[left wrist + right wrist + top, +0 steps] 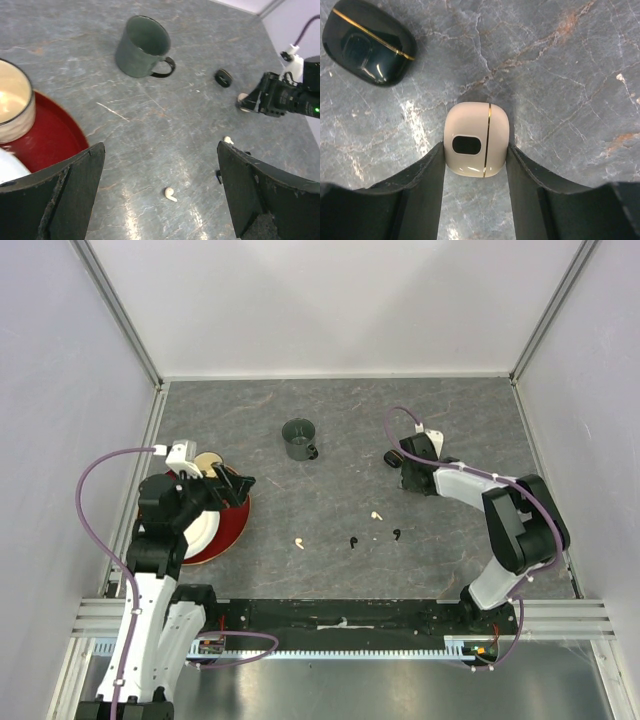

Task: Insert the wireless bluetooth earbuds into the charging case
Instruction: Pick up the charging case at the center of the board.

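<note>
The cream charging case (476,140), lid closed with a gold seam, lies on the table with my right gripper (475,146) shut on it, a finger pressed on each side. A closed black charging case (370,42) lies just beyond it. In the top view my right gripper (408,472) is at the back right. Two cream earbuds (299,542) (376,513) and two black earbuds (353,542) (397,534) lie loose mid-table. My left gripper (161,147) hangs wide open above the right edge of the red plate, holding nothing.
A dark green mug (300,439) stands upright at the back centre. A red plate (235,525) with a cream bowl (208,462) and a white dish (205,530) sits under my left arm. Walls enclose the table's left, back and right.
</note>
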`<state>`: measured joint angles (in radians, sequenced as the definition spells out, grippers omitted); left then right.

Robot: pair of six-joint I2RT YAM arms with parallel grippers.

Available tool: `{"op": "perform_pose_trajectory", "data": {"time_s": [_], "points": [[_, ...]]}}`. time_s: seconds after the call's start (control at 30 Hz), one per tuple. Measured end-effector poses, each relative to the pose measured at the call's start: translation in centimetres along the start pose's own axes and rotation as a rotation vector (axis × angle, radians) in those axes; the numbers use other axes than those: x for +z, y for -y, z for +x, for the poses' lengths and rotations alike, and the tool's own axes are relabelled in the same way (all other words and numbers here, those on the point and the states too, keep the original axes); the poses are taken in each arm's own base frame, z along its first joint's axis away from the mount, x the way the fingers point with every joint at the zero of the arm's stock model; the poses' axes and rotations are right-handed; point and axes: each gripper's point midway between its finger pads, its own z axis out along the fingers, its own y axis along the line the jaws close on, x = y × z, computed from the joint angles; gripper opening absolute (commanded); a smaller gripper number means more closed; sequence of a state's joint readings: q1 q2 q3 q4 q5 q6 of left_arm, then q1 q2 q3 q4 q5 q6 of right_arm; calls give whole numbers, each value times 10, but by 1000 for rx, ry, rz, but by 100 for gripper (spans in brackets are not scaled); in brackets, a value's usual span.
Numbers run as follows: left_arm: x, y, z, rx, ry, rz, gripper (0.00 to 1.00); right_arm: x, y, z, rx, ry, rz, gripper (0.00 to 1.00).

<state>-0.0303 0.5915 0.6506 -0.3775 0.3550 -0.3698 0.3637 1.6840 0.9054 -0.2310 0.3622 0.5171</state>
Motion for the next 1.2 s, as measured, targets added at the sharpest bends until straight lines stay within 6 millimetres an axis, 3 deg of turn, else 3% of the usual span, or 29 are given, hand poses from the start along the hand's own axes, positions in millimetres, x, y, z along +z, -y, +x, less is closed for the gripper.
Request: {"op": "perform_pose_trajectory", "data": {"time_s": [0.07,0.23,0.37,0.5,0.67,0.93,1.2], "points": [[4,7,4,-1,5,59,100,-6,1,3,-16,-7,-13,20],[9,18,20,-21,-66,149,100,-40,-9,-12,-47,36,-130,19],[7,31,25,-19,-101,233,100,-91,-34,-39,-94,146,-316,18],[3,51,24,-20,-119,353,100,-140,-64,-47,-200,221,-501,10],[3,68,24,-50,-190,458,100,-188,-95,-39,-356,299,-664,1],[8,98,7,-56,-283,567,100,-244,-130,-17,-634,440,-783,0],[14,151,42,-20,-475,682,99,-275,-152,11,-889,559,-826,0]]}}
